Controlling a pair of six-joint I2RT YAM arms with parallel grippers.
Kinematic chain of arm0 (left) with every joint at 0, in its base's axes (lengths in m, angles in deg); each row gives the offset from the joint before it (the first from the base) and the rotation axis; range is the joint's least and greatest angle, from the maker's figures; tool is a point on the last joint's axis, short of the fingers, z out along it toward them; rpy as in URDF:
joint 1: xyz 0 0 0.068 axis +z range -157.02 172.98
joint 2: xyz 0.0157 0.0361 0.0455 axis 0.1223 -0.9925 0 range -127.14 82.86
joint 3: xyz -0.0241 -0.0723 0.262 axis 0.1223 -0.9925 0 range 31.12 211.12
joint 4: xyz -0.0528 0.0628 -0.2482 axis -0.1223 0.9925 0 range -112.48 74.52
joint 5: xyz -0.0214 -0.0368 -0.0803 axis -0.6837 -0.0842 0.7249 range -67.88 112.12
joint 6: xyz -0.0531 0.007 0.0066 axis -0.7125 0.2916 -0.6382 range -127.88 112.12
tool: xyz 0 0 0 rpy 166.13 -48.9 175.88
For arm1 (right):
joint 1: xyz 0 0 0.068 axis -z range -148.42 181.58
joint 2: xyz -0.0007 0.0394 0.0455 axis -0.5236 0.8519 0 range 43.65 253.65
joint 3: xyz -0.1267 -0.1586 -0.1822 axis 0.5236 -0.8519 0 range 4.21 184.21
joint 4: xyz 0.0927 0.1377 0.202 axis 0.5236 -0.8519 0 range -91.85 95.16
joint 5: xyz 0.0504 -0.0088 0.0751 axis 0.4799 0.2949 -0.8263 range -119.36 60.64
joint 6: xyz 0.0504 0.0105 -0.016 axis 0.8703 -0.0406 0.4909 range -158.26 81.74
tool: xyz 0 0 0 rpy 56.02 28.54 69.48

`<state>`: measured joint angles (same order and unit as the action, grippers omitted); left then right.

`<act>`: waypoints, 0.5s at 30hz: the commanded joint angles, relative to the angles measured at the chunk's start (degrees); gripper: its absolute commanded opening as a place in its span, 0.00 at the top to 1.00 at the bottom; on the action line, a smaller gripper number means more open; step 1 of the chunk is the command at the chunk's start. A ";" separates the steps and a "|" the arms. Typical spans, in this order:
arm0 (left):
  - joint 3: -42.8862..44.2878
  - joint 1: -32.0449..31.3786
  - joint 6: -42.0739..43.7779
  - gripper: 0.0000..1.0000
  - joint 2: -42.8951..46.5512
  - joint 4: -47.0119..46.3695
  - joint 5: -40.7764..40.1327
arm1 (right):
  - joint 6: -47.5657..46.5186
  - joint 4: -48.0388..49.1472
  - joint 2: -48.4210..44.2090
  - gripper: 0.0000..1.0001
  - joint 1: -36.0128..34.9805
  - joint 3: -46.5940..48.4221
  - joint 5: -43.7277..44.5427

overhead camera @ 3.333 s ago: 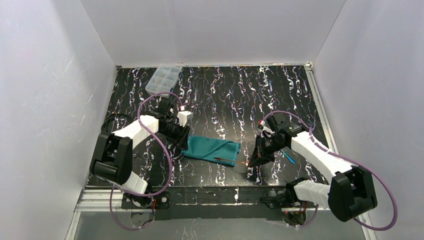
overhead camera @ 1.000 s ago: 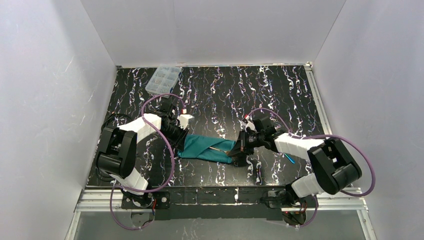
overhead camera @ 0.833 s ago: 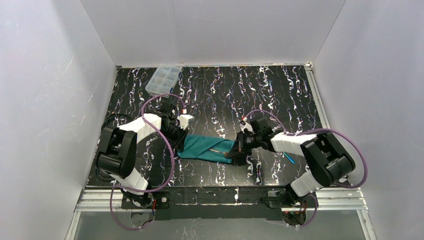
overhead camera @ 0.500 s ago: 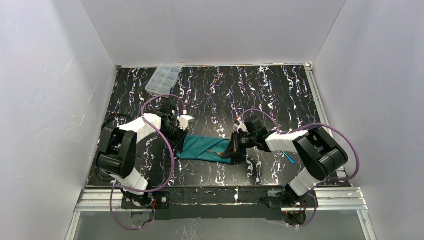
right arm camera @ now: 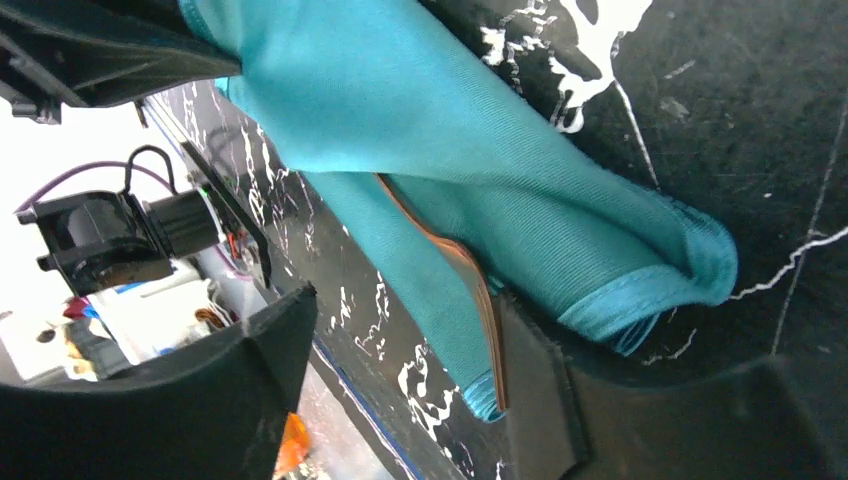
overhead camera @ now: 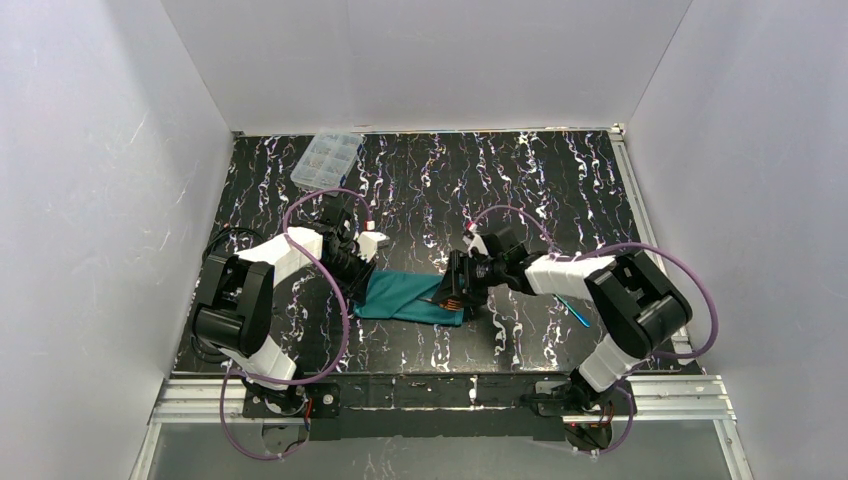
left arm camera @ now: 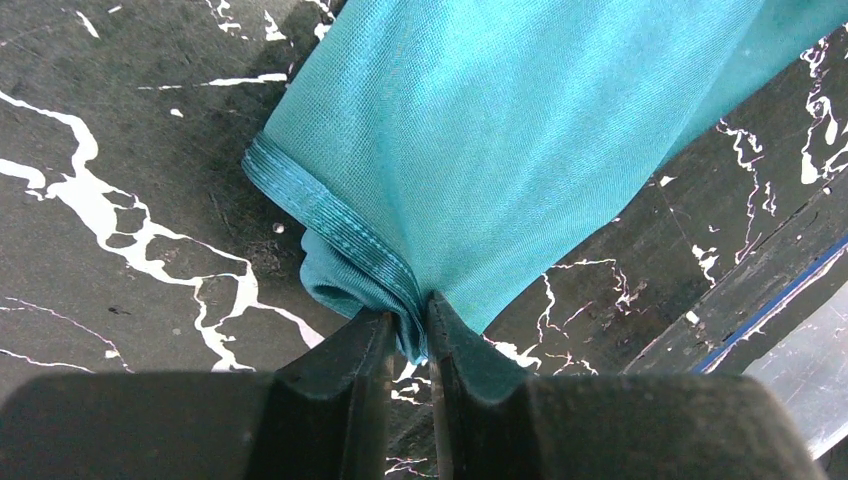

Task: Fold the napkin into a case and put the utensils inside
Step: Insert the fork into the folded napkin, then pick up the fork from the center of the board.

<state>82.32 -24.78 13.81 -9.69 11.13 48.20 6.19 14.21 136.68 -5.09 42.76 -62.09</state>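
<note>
1. The teal case [overhead camera: 405, 297] lies flat on the black, white-veined desk [overhead camera: 560, 190]. It sits a little toward 6 o'clock from the desk's middle, between the two arms, with its long side running from 9 to 3 o'clock.
2. The left hand [overhead camera: 357, 282] is at the case's 9 o'clock end and is clenched on the cloth. In its wrist view the two dark fingers [left arm camera: 340, 400] stand almost together, with a bunched, hemmed corner of the case [left arm camera: 520, 130] pinched in the narrow gap between them.
3. From that pinch the cloth fans out toward 1 o'clock in the wrist view. It rests on the desk, and its stitched edge curls under at the 9 o'clock side.
4. The right hand [overhead camera: 455, 295] is at the case's 3 o'clock end and is released. Its fingers [right arm camera: 540, 400] stand well apart, one on either side of the cloth's end, and they clamp nothing.
5. In the right wrist view the case [right arm camera: 400, 110] shows stacked layers with hemmed edges. A thin copper-toned utensil [right arm camera: 470, 290] lies edge-on between those layers, just beside the inner face of one finger. I cannot tell whether it touches that finger.
6. A clear compartment box [overhead camera: 325, 158] sits at the desk's 11 o'clock corner, well apart from the case.
7. A thin blue stick [overhead camera: 579, 316] lies on the desk at about 4 o'clock from the case, partly hidden by the right arm.
</note>
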 commanded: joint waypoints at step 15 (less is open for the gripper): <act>3.20 0.02 0.39 0.75 3.04 4.76 -0.32 | -16.85 -50.79 -14.60 0.01 0.01 19.22 31.42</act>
<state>82.76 -24.78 14.23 -9.49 12.70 48.05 -7.06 -21.65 124.51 -5.15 55.89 -44.45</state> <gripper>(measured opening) 0.205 0.984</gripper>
